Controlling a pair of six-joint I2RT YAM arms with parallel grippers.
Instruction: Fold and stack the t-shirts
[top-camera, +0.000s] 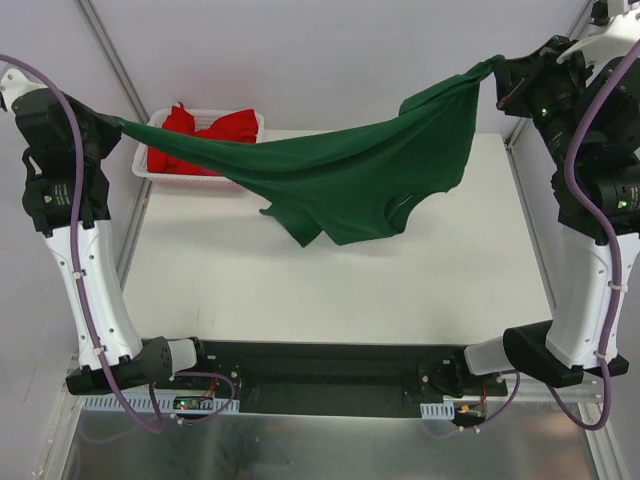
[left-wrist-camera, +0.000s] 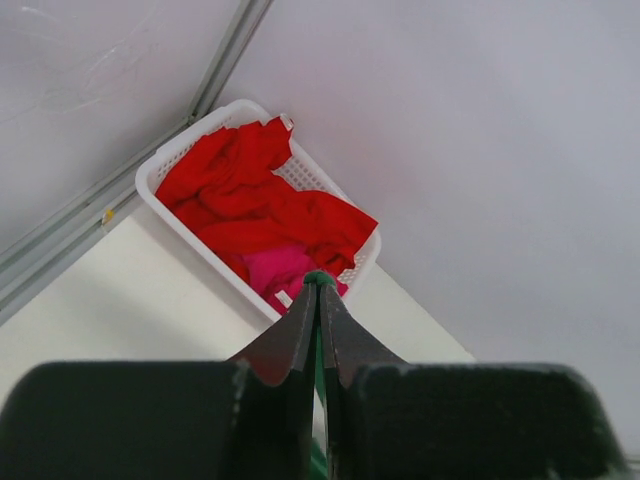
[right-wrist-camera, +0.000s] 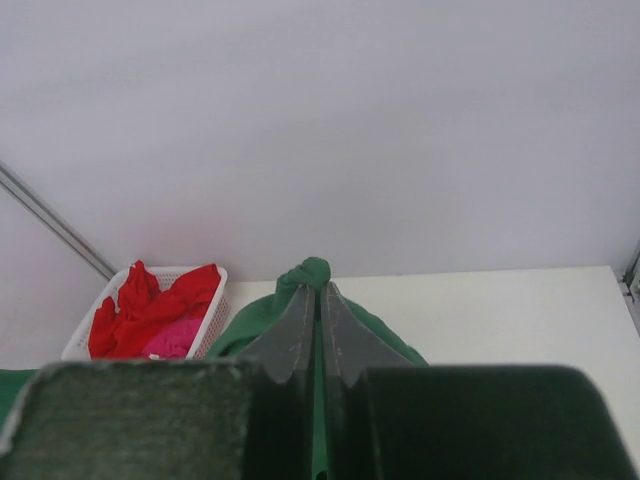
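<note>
- Green t-shirt (top-camera: 350, 190) hangs stretched in the air between both arms, over the white table (top-camera: 400, 290). It sags in the middle; can't tell whether the lowest folds touch the tabletop.
- Left gripper (top-camera: 118, 125) is pinched tight on one end of the shirt, high over the table's far-left corner. Left wrist view shows only a sliver of green cloth past the fingertips.
- Right gripper (top-camera: 497, 68) is clamped on the opposite end, up at far right. A bunched knob of green fabric sticks out above its tips in the right wrist view.
- Neck opening faces the top camera, in the lower right of the hanging cloth.
- Mesh basket (left-wrist-camera: 180, 145) sits at the far-left table corner, behind the stretched shirt. It holds a crumpled red t-shirt (left-wrist-camera: 250, 200) with a pink t-shirt (left-wrist-camera: 275, 268) partly under it.
</note>
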